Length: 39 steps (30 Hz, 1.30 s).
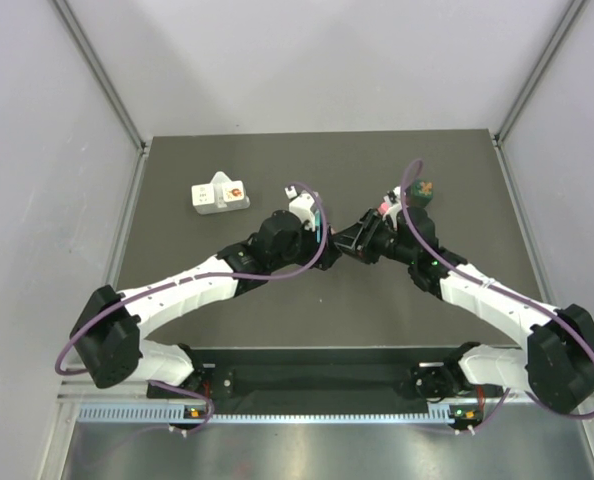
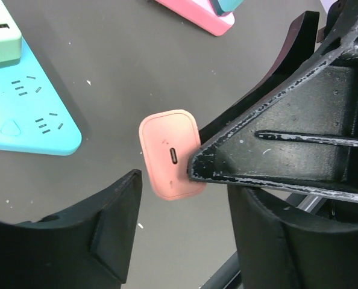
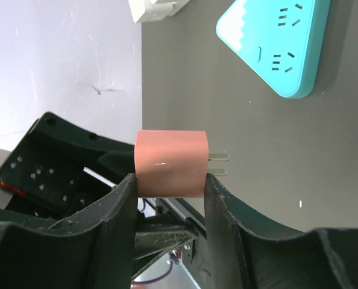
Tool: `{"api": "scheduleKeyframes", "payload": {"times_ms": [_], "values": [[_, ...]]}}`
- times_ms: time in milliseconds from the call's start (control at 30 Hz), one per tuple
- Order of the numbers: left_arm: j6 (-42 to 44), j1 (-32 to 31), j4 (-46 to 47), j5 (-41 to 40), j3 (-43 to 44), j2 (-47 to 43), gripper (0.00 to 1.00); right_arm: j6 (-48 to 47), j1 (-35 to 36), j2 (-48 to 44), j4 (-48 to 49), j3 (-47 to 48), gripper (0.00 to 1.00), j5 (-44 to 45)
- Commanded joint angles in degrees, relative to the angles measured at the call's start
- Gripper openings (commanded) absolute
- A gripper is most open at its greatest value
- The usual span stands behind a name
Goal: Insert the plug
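Right jaws clamp pink charger plug point(image 3: 170, 162). Left jaws wide, straddling it. Likely handover; next: line prongs point(image 3: 220, 164) to teal power strip point(image 3: 275, 42), 1 o'clock.

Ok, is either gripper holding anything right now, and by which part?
The right gripper pinches the pink plug by its body's flat sides, prongs poking free. The left gripper is open, holding nothing.

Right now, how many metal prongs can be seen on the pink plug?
2. In the right wrist view, the upper prong and the lower prong jut from the pink plug toward the right; none appears hidden.
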Motion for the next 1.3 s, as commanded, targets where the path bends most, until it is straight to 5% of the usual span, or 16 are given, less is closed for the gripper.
{"api": "scheduleKeyframes", "payload": {"times_ms": [0,267,433,700,900,1267], "values": [[0.71,0.1,4.99,-3.64,2.29,-0.35,0.59,1.6,2.46,-0.73,4.74,1.38,0.1,-1.23],[0.45,0.02,4.9,-6.36,0.63,-1.49,0.22,2.13,3.96,-0.2,4.31,1.73,0.12,-1.41],[0.8,0.02,4.64,-4.87,0.89,-1.84,0.0,1.86,4.31,0.42,3.87,1.73,0.23,-2.29],[0.1,0.02,3.14,-2.58,-0.34,-3.94,0.0,0.46,4.22,-0.2,0.62,2.6,0.62,-1.41],[-0.87,0.1,2.0,-1.27,-2.01,-7.11,0.0,-2.35,3.35,-1.34,-3.41,3.75,0.74,-1.32],[-4.38,0.28,-12.4,4.53,1.67,-11.51,0.0,-37.76,-0.43,-10.48,-17.93,8.14,0.96,3.33]]}}
